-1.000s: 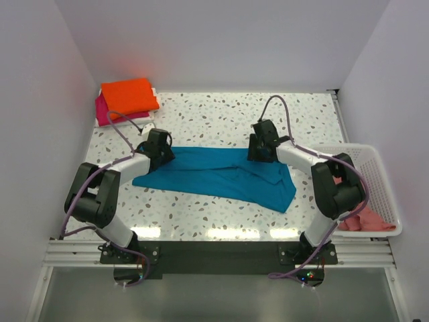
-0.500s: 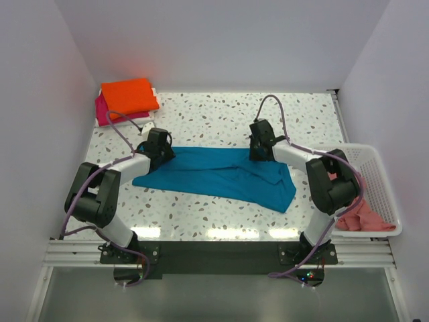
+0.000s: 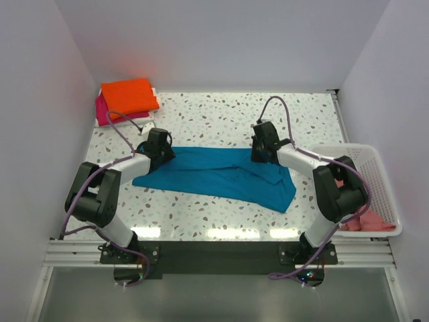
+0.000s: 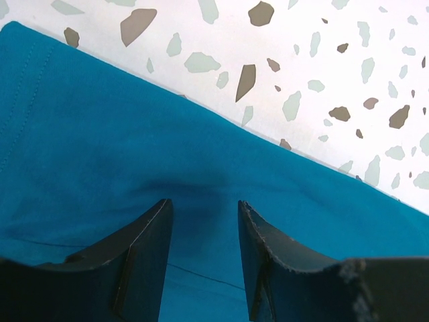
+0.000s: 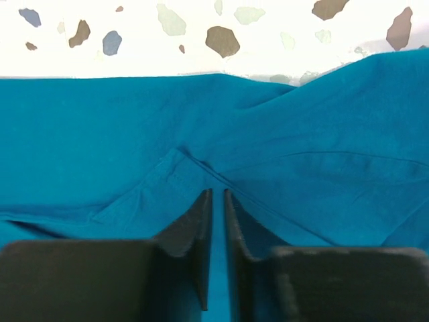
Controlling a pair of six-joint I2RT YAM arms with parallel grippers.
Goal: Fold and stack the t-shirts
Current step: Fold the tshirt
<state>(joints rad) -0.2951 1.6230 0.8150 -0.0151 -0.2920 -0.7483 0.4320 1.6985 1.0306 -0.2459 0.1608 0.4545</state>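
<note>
The teal t-shirt [image 3: 221, 176] lies spread out, partly creased, across the middle of the speckled table [image 3: 221, 114]. Its long side runs from left to right.

The right gripper [image 5: 218, 194] stands on the far edge of the teal t-shirt, toward its right end. Its claw is clenched, with nothing pinched between the two fingers.

The left gripper [image 4: 204, 204] stands on the far left end of the teal t-shirt. Its fingers are apart and rest on the flat cloth without clamping anything.

To the right of the teal t-shirt, at the table's edge, stands a white mesh basket [image 3: 385, 181]. A crumpled salmon t-shirt [image 3: 367, 221] lies in its near end.

Far to the left behind the teal t-shirt, in the table's corner, a folded orange t-shirt [image 3: 129, 94] lies on top of a magenta t-shirt [image 3: 102, 114].
</note>
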